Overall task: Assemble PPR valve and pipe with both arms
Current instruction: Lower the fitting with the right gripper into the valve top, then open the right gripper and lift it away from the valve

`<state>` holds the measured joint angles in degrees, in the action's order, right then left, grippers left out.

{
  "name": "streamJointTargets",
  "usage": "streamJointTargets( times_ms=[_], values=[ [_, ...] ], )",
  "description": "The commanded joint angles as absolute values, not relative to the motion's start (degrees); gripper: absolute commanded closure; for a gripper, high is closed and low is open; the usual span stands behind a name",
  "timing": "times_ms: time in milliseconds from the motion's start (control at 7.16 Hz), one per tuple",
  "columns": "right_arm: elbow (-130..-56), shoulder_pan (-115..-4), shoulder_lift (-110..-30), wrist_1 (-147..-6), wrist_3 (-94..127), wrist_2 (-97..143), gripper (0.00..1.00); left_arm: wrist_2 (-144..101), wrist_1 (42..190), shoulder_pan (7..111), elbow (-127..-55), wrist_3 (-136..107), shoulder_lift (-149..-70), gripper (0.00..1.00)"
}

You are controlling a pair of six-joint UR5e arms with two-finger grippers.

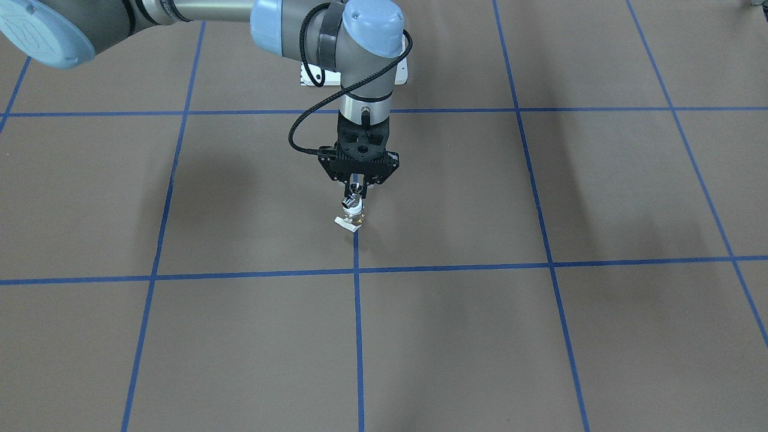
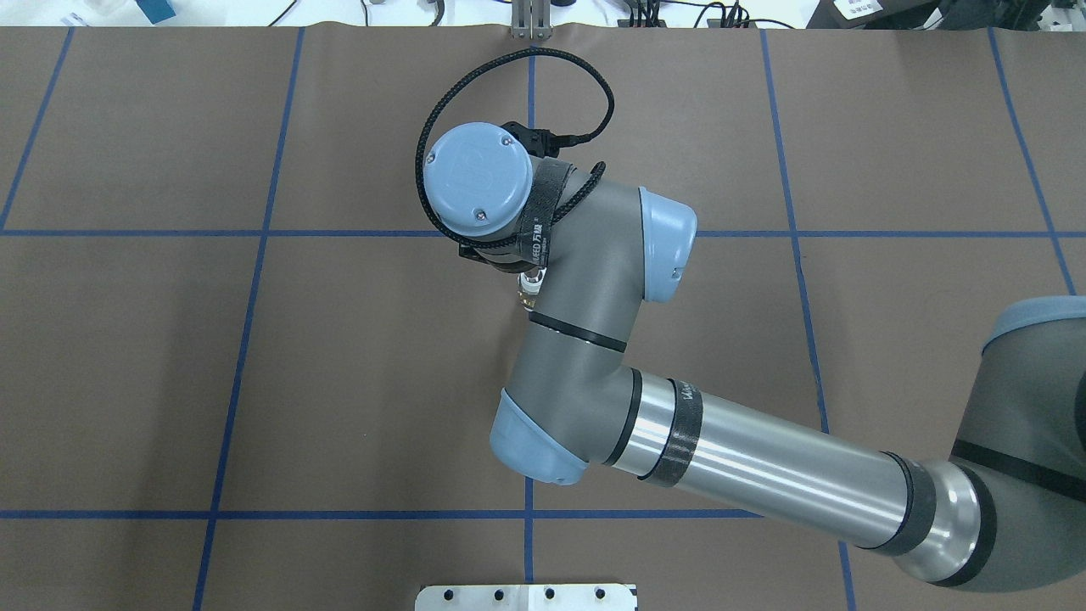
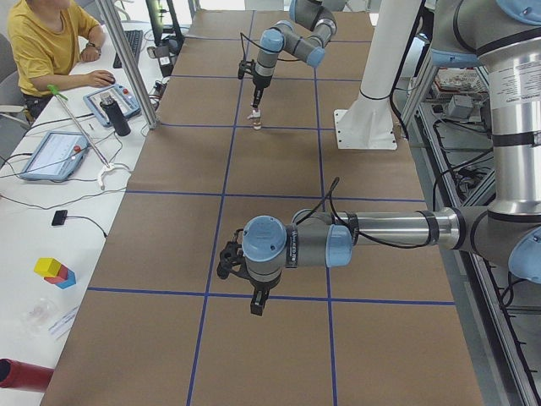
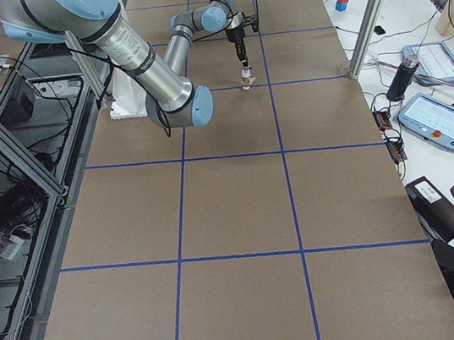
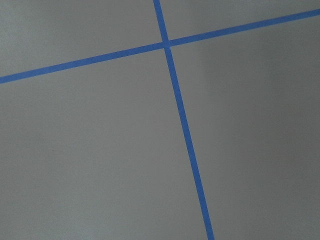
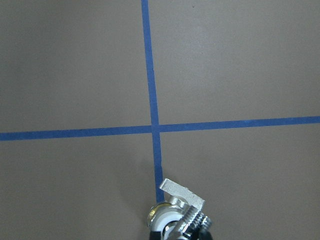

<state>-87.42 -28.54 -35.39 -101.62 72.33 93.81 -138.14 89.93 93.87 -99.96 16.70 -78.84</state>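
The PPR valve (image 1: 354, 217) stands upright on the brown table at a blue tape line, with its white collar on top, brass body below and flat white tab (image 1: 343, 222) to the side. My right gripper (image 1: 355, 187) points straight down over it and is opening around the chrome pipe (image 1: 351, 201), whose lower end meets the valve's collar. The right wrist view shows the tab (image 6: 182, 192) and the chrome threads (image 6: 194, 218) at its bottom edge. My left gripper (image 3: 257, 303) hangs over bare table far from the parts. I cannot tell whether it is open or shut.
The white bolted pedestal base (image 2: 526, 596) sits at the robot's edge of the table. An operator (image 3: 46, 42) sits at a side desk with tablets and a black bottle (image 3: 116, 114). An aluminium post (image 3: 127, 59) stands at that table edge.
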Motion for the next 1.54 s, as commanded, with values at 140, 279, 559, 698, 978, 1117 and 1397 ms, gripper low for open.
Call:
streamJointTargets(
  times_ms=[140,279,559,698,978,1117,1397],
  values=[
    [-87.5,-28.5,-35.8,-101.3,72.2,93.7,0.22,-138.2,90.0,93.9,-99.9,16.7,-78.8,0.00],
    [-87.5,-28.5,-35.9,-101.3,72.2,93.7,0.17,-138.2,90.0,93.9,-99.9,16.8,-78.8,0.00],
    [-87.9,-28.5,-35.7,-101.3,72.2,93.7,0.02,-138.2,90.0,93.9,-99.9,16.8,-78.8,0.00],
    [-88.4,-29.1,-35.6,-101.3,71.7,93.7,0.01,-138.2,90.0,93.9,-99.9,16.7,-78.8,0.00],
    [-88.6,-35.0,-36.5,-101.2,65.3,96.3,0.01,-138.1,89.9,94.0,-99.9,16.7,-78.8,0.00],
    [-88.9,-39.8,-38.2,-99.9,60.2,101.9,0.01,-138.1,89.9,94.0,-100.0,16.6,-78.8,0.00],
    [-98.3,-50.9,-51.1,-99.4,41.4,113.2,0.01,-137.6,89.8,93.9,-100.9,13.1,-79.4,0.00]
  ],
)
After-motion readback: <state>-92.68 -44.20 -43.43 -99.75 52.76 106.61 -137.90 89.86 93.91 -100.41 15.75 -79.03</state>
